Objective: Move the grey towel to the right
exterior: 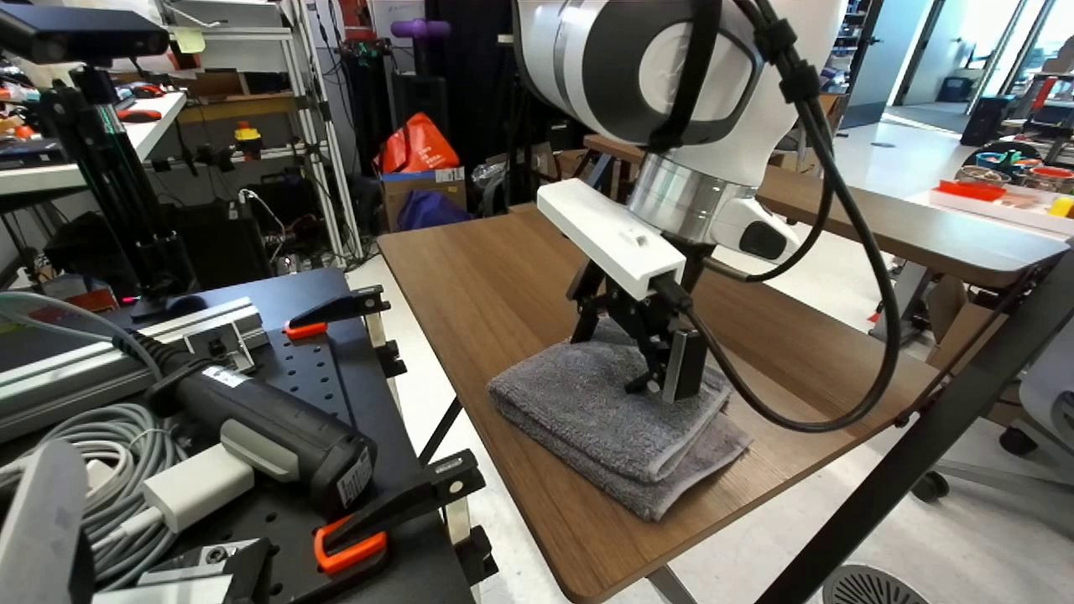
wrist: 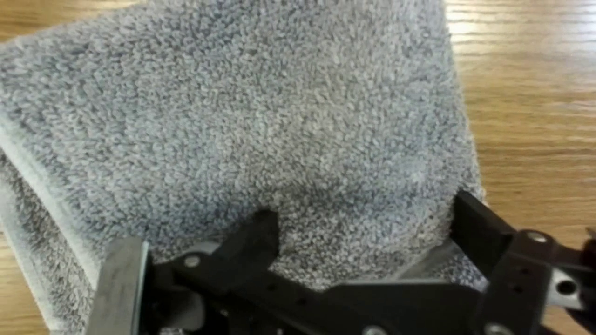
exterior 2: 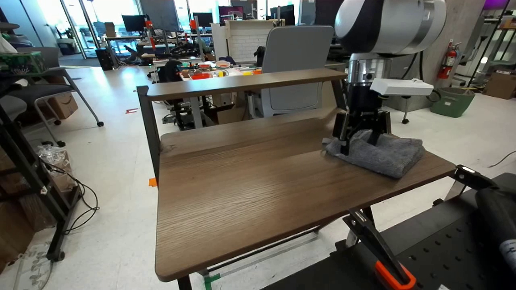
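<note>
The grey towel (exterior: 570,403) lies folded near the corner of the bench (exterior 2: 225,201) closest to the black worktop (exterior 2: 435,241). The end effector (wrist: 365,209) presses into it, fabric humped between parted fingers (wrist: 482,230); whether they squeeze I can't tell. Best to pinch every layer firmly, test with a slight lift, then carry it rightward, low, inside the bench's edges.

Robotics lab/office, Franka robot arm (exterior: 663,71), perf. workbench (exterior: 336,377) w/ clamps (exterior: 411,501) & coiled cables (exterior: 126,415), PC monitors (exterior 2: 134,23), fire ext. (exterior 2: 445,66)
</note>
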`<state>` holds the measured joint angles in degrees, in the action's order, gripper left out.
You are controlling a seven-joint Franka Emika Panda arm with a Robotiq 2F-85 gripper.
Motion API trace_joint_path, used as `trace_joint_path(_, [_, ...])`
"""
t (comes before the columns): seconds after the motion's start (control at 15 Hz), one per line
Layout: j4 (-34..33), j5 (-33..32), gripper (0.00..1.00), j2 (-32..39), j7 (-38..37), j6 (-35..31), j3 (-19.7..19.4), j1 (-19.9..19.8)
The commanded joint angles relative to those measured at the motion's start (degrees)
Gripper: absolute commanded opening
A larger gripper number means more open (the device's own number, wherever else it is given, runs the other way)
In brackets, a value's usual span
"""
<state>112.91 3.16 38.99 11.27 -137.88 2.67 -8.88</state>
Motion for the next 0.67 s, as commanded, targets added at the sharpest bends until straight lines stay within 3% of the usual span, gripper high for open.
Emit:
trace_joint_path(0.0, [4.2, 0.8, 1.0, -5.4, -0.4, -1.8, -0.6, 0.2])
trace_joint_path(0.4, [10.5, -3.5, 1.0, -16.3, -1.0, -1.3, -1.6, 4.0])
trace_joint_path(0.47, [6.5, -1.3, 1.0, -11.9, 0.1, -0.2, -0.9, 2.7])
trace_joint_path(0.6, [8.4, -2.1, 1.0, -14.7, -0.2, -0.2, -1.0, 3.7])
